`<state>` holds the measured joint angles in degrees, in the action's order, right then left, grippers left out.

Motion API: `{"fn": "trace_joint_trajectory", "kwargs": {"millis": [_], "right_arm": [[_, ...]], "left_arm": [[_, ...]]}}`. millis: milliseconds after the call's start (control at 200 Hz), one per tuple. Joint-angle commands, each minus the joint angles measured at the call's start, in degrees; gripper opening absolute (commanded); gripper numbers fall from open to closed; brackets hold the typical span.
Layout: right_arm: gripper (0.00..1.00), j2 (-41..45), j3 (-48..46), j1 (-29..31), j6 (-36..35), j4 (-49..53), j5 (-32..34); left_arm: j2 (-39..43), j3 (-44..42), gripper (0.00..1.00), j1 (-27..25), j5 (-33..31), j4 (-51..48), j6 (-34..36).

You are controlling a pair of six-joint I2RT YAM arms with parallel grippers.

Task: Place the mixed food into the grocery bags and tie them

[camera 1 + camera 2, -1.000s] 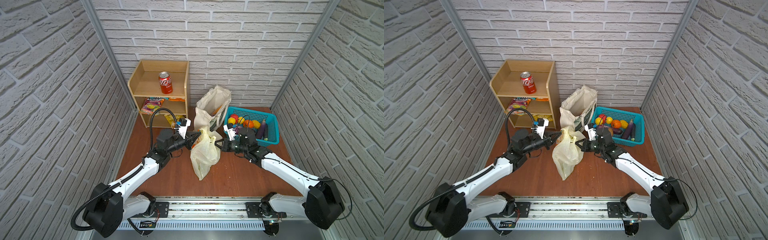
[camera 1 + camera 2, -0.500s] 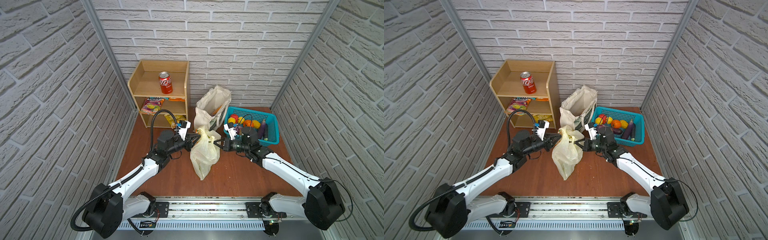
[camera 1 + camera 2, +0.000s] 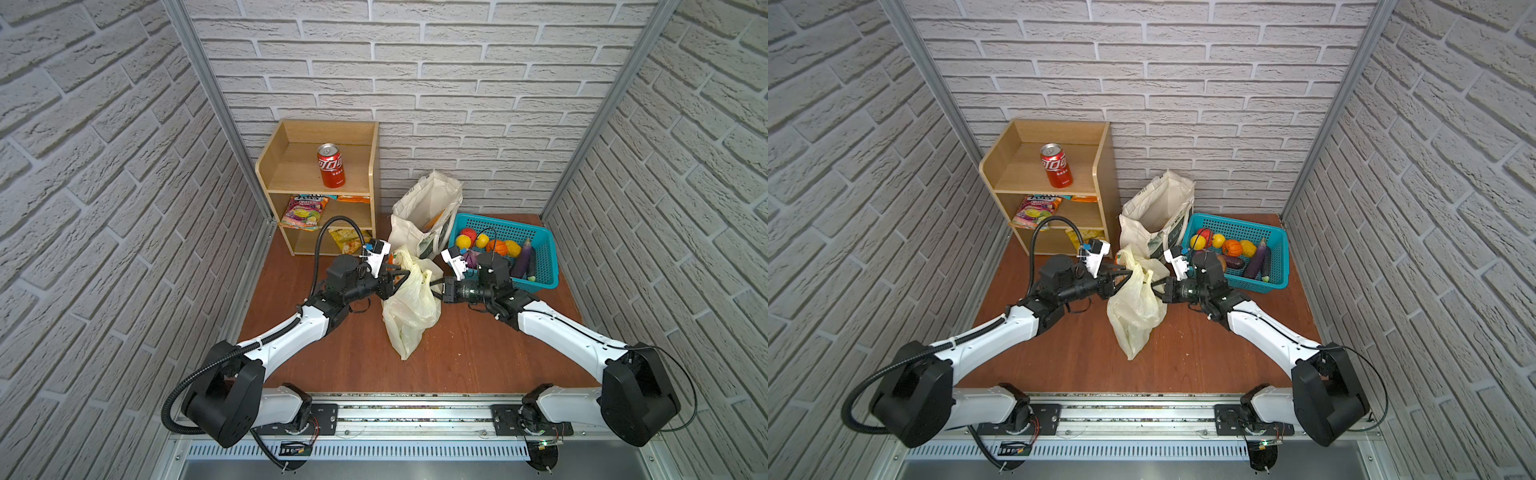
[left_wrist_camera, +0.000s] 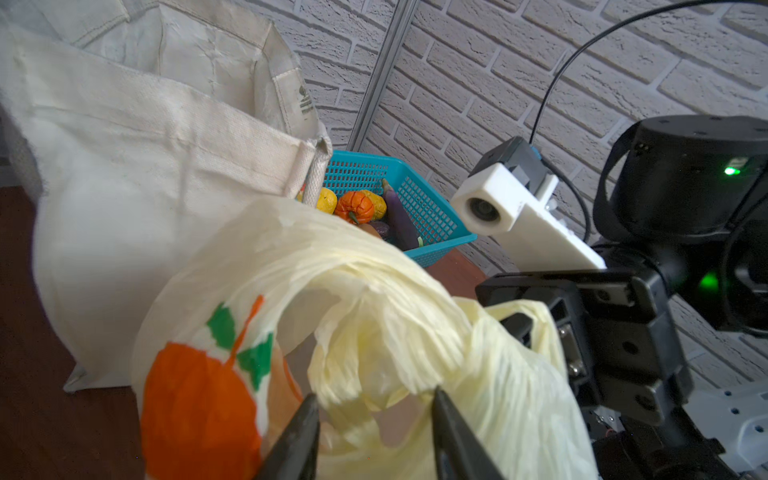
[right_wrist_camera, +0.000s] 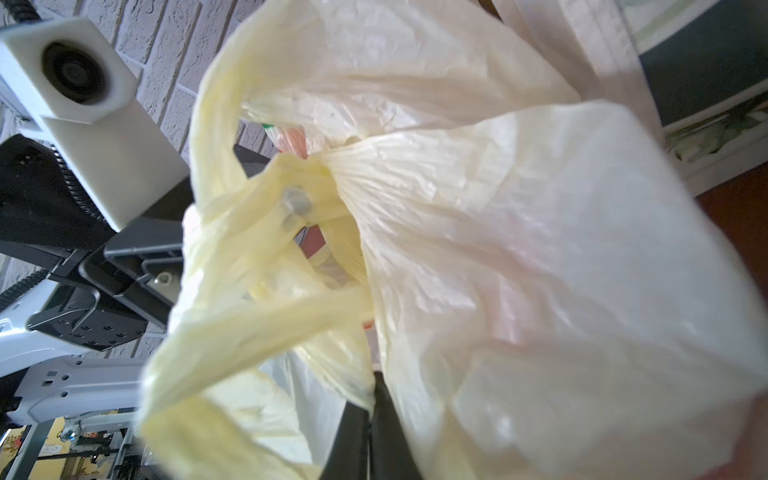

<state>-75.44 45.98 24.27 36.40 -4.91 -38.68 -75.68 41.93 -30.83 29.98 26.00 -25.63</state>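
Brown wood-grain table (image 3: 457,353) fills the middle of both top views. The cream canvas tote (image 3: 419,208) slumps open just above centre: coarse weave, stiff seams. Something orange shows in its mouth, can't tell what.

The pale-yellow plastic bag (image 3: 409,307) lies dead centre, thin, crinkly, translucent and limp. Its long axis runs from the bunched top at centre down to a tapered tail toward the lower edge. The contents show only as reddish blurs through the film, so food inside is a guess.

The handle strand (image 4: 395,324) is twisted rope-like. In the left wrist view it arches crosswise just beyond the tips.

The left jaws, lower middle of that view, are apart with nothing pinched. The right jaws, lower middle of the right wrist view, are pressed together on bag film.

You look mid-tie. The left jaws come in from frame left and the right jaws from frame right, with the bag top between them. The strand sits straight ahead of the free left jaws, so re-pinch it with those.
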Motion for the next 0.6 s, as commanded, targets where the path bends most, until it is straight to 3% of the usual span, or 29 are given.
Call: {"fn": "trace_joint_trajectory", "kwargs": {"millis": [0,25,595], "right_arm": [[0.06,0.6,1.3,0.2,-1.4,-1.9,-0.1],[0.06,0.6,1.3,0.1,-1.5,-1.5,0.1],[0.05,10.7,-1.5,-4.1,-2.8,5.2,4.8]], "left_arm": [[-0.5,2.1,0.06,-0.2,1.7,5.9,-0.5],[-0.4,2.0,0.00,-0.2,1.5,5.8,-0.5],[10.2,-1.6,0.00,2.3,-3.1,0.1,2.2]]}}
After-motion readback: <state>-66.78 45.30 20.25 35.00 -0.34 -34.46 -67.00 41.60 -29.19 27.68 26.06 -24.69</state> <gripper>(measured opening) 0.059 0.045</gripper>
